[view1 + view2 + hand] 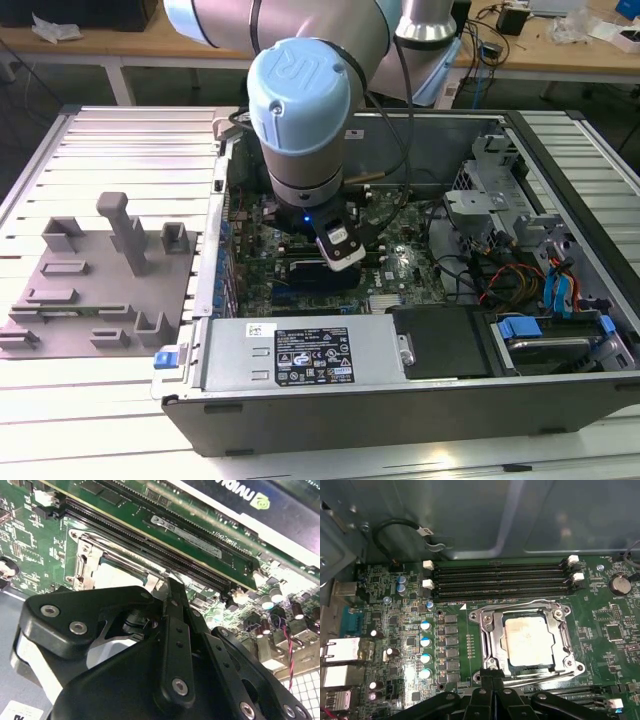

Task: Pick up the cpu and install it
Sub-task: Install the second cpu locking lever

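- Your gripper (pixel 492 692) is hovering low over the motherboard (pixel 395 625) inside the open computer case (pixel 300 400), just beside the near edge of the socket frame (pixel 487 630)
- Its fingers (pixel 172 605) are pressing together at the tips, with nothing between them that you can see in both wrist views
- The cpu (pixel 527 639) is lying flat in the socket, silver-grey top facing up, level inside the metal frame; in the second wrist view it is peeking out just past the gripper body (pixel 117 572)
- From how things are sitting, you are looking at a chip that seems placed already, with the wire retention lever (pixel 520 605) running along the far side of the frame
- You are dealing with a light, rigid, thin part; its metal lid is smooth and likely slippery, and the underside contacts and socket are probably fragile, so tilting or dragging it is risking damage
- If you are gripping it at all, you are best taking it by two opposite edges of the pale rim, keeping it level
- The memory slots (pixel 500 577) are running just beyond the socket, so you are working in tight space there
- In the exterior view, the grey fixture plate (pixel 90 290) is standing well apart, outside the case on that view's left
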`<state>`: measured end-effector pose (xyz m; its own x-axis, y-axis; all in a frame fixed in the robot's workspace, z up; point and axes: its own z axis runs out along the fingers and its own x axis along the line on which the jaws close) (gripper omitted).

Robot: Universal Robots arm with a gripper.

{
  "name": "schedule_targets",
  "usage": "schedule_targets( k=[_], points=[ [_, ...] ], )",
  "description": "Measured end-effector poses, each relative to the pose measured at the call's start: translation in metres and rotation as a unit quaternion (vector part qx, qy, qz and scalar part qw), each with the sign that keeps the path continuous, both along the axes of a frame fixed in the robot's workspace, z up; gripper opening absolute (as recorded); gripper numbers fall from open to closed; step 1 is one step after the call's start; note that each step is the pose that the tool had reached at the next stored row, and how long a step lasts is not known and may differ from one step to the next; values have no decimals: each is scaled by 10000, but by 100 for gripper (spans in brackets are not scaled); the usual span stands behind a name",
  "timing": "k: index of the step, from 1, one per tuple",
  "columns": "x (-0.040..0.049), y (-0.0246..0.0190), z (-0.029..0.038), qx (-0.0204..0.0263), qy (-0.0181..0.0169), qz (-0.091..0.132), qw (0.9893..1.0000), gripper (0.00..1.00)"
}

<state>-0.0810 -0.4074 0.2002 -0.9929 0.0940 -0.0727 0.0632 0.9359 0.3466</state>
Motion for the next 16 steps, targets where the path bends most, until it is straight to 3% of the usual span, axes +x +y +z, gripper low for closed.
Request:
schedule_targets(
  k=[10,16],
  points=[
    [0,-34,-1,22,0,0,10000,11],
    [0,-55,-1,90,-1,0,10000,11]
  ],
)
